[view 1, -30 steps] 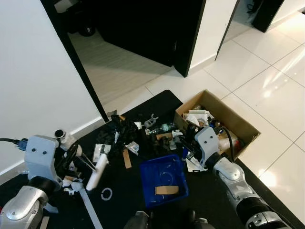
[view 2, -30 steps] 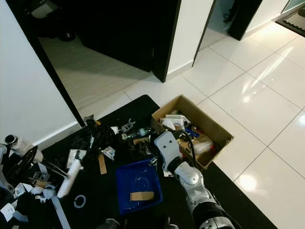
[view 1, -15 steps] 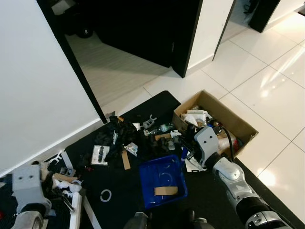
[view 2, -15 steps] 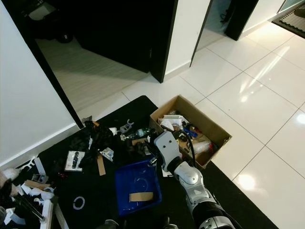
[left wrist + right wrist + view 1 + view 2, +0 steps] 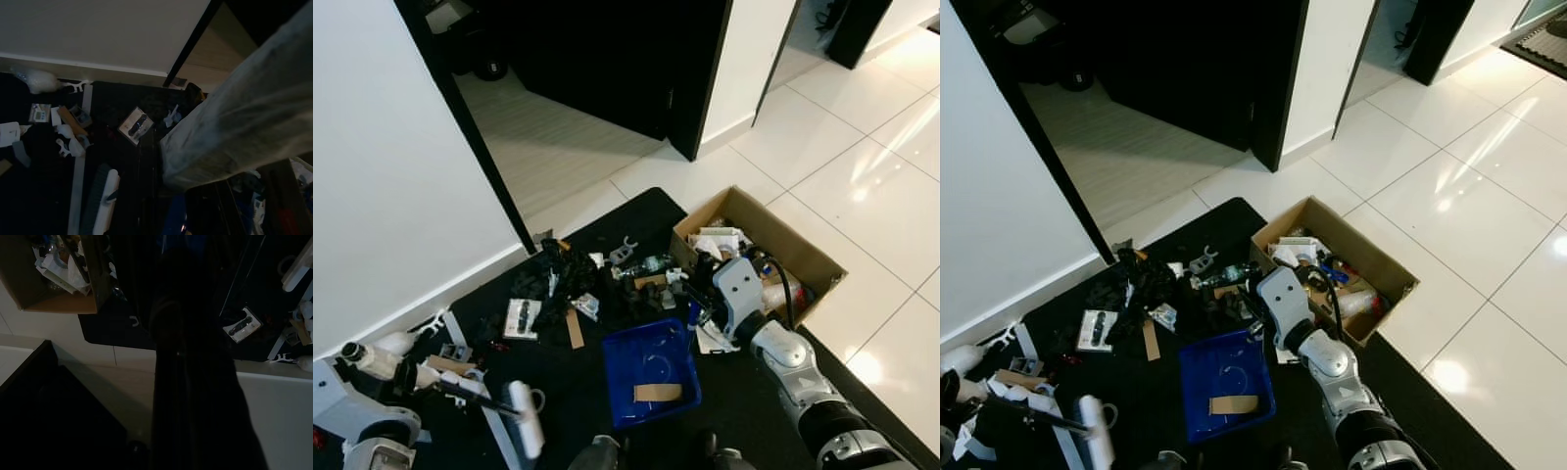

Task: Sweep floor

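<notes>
Black mat (image 5: 558, 387) on the white tiled floor (image 5: 862, 166), beside a white wall (image 5: 382, 166) and a dark open doorway (image 5: 597, 59). The mat is littered with clutter: a dark heap of scraps (image 5: 553, 279), a flat packaged item (image 5: 520, 317), a strip of cardboard (image 5: 574, 327), a small white ring (image 5: 534, 399), white bits at the near-left corner.

Blue tray (image 5: 651, 370) sits on the mat near the robot, holding a brown cardboard piece (image 5: 653, 393). Open cardboard box (image 5: 760, 251) stands at the mat's right edge, partly on the tiles, full of mixed rubbish.

Left arm low at the left of the head views. Left gripper (image 5: 421, 380) is clamped on a thick pale grip, from which a thin dark rod runs out to a white brush head (image 5: 526, 432) lying over the mat, near the white ring. In the left wrist view a white, dark-bristled brush (image 5: 100, 200) lies on the dark mat, with a large pale blurred shape close to the lens.

Right arm reaches forward between tray and box. Right gripper (image 5: 697, 311) sits high over the clutter beside the box's near wall; cannot tell whether its fingers are apart or together. Right wrist view is very dark: the box (image 5: 54, 274), the packaged item (image 5: 243, 325) and the mat edge can be made out.
</notes>
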Motion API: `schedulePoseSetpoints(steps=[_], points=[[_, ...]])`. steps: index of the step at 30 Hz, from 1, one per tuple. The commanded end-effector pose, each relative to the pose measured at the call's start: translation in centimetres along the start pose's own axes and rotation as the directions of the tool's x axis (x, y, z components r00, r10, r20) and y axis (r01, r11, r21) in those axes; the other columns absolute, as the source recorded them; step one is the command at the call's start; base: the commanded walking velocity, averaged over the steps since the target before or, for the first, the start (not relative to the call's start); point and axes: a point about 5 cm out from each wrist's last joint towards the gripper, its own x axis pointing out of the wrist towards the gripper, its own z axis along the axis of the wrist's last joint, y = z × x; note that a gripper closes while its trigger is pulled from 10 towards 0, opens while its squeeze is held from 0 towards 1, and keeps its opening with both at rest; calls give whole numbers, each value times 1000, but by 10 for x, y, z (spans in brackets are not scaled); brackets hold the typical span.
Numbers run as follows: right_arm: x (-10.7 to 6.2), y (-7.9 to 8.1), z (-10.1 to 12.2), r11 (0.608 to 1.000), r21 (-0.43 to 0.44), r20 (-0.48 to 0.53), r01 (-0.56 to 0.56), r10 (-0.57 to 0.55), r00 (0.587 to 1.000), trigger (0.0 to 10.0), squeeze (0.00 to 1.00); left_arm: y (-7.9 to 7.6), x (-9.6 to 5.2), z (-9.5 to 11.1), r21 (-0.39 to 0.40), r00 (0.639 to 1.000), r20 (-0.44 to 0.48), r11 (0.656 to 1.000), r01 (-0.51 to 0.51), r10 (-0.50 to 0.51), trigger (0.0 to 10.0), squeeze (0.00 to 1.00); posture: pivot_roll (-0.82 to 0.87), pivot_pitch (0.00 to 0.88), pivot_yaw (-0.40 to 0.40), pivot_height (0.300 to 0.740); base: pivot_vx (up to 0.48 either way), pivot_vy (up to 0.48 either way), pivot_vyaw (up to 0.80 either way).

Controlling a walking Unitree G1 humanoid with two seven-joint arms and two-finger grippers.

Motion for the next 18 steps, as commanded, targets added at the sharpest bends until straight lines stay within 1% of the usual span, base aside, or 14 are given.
schedulePoseSetpoints(steps=[1,3,5,6,7,9,10,13,16,18], points=[[-8,-2,-7,1000,-29,-27,8,-9,1000,10000,0,-19,-4,-22,-174,987,-82,977,121,-137,10000,0,154,333,-9,740,0,0,0],[-8,-2,-7,1000,-29,-27,8,-9,1000,10000,0,-23,-5,-17,-189,980,-82,969,161,-179,10000,0,155,332,-7,740,0,0,0],[-8,-2,-7,1000,-29,-27,8,-9,1000,10000,0,-23,-5,-17,-189,980,-82,969,161,-179,10000,0,155,332,-7,740,0,0,0],[-8,-2,-7,1000,-28,-26,10,-10,1000,10000,0,-26,-6,-7,-186,970,-74,959,215,-231,10000,0,161,330,-5,740,0,0,0],[-8,-2,-7,1000,-28,-26,10,-10,1000,10000,0,-26,-6,-7,-186,970,-74,959,215,-231,10000,0,161,330,-5,740,0,0,0],[-8,-1,-8,1000,-27,-26,10,-11,1000,10000,0,-29,-6,5,-166,957,-76,950,266,-282,10000,0,166,328,-4,740,0,0,0],[-8,-1,-8,1000,-27,-26,10,-11,1000,10000,0,-29,-6,5,-166,957,-76,950,266,-282,10000,0,166,328,-4,740,0,0,0],[-7,-1,-7,1000,-25,-25,10,-11,1000,10000,0,-34,-6,17,-156,945,-72,939,306,-320,10000,0,170,325,1,740,0,0,0],[-7,0,-7,1000,-23,-25,11,-12,1000,10000,0,-38,-4,23,-143,939,-69,934,326,-338,10000,0,172,322,2,740,0,0,0],[-7,0,-8,1000,-23,-25,11,-11,1000,10000,0,-40,-3,25,-116,933,-76,933,342,-352,10000,0,172,322,2,740,0,0,0]])
